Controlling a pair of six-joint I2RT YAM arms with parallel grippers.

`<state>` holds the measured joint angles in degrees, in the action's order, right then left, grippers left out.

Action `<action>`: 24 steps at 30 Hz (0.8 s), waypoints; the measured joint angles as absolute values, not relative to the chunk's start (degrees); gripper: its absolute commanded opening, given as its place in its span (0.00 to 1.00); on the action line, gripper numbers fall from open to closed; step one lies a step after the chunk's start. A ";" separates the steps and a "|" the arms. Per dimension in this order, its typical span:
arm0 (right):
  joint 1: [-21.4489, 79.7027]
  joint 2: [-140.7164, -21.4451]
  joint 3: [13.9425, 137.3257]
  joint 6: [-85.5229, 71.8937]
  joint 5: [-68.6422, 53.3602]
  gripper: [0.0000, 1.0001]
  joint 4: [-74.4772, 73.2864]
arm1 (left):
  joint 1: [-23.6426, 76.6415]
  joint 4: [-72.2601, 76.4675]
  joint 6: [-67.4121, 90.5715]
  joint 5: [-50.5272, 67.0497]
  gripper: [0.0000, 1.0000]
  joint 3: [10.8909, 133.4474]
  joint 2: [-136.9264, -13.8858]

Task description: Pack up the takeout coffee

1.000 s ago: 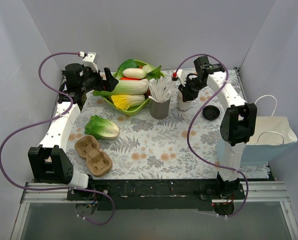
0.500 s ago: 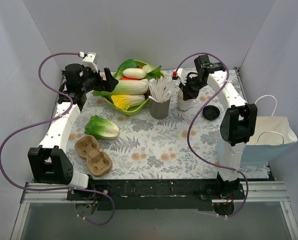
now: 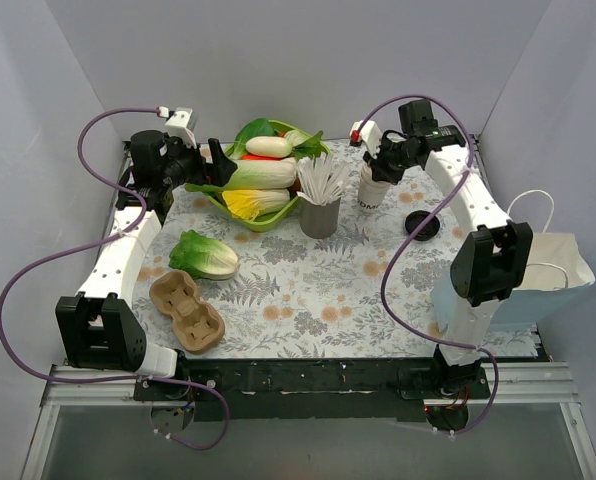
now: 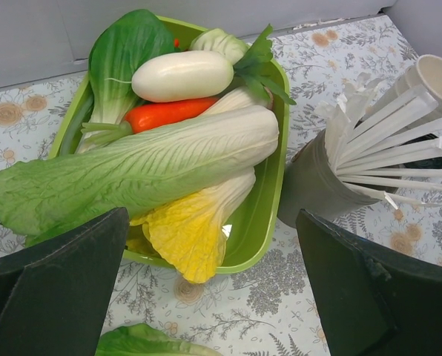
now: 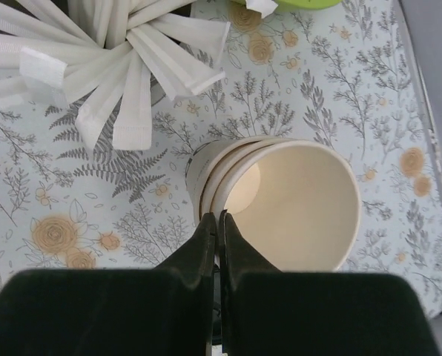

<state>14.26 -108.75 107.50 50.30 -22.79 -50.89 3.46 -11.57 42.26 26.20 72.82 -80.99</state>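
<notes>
The takeout coffee cup (image 5: 302,200), cream-white and empty, is the top one of a short nested stack of cups (image 5: 197,174) at the back right of the table. My right gripper (image 5: 219,216) is shut on the near rim of this top cup, one finger inside and one outside. From above, the cup (image 3: 370,189) hangs tilted under the right gripper (image 3: 383,170). Its black lid (image 3: 421,224) lies on the mat to the right. My left gripper (image 4: 211,245) stands open at the left side of the green bowl (image 4: 269,215), holding nothing.
A grey cup of white straws (image 3: 320,206) stands just left of the cup stack. The green bowl of vegetables (image 3: 278,219) sits at the back, a lettuce (image 3: 204,255) and a cardboard cup carrier (image 3: 186,310) lie at the left. A white paper bag (image 3: 538,275) stands at the right edge.
My right gripper has shut on the cup's rim and moved up and toward the back, and the cup has tilted and risen with it. The left arm has not moved.
</notes>
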 measured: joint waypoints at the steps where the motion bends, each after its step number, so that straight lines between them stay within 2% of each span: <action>1: 14.39 -107.77 106.83 50.52 -22.22 0.01 -50.00 | 3.46 -11.57 42.33 26.22 0.98 72.71 -80.99; 11: 16.73 -104.36 101.58 52.95 -15.94 0.01 -46.63 | 3.46 -11.18 43.35 26.74 0.98 72.55 -80.99; 14: 18.68 -101.73 95.81 54.13 -13.21 0.01 -43.24 | 3.49 -11.05 43.75 27.05 0.98 72.55 -80.99; 18: 18.79 -104.40 101.30 52.31 -13.76 0.01 -46.46 | 3.46 -10.72 43.94 27.33 0.98 72.55 -80.99; 22: 16.51 -110.67 113.27 49.39 -15.97 0.01 -48.80 | 3.46 -10.68 43.97 27.49 0.98 72.55 -80.99; 24: 15.35 -111.26 113.93 49.21 -15.33 0.01 -49.41 | 3.49 -10.68 43.97 27.53 0.98 72.55 -80.99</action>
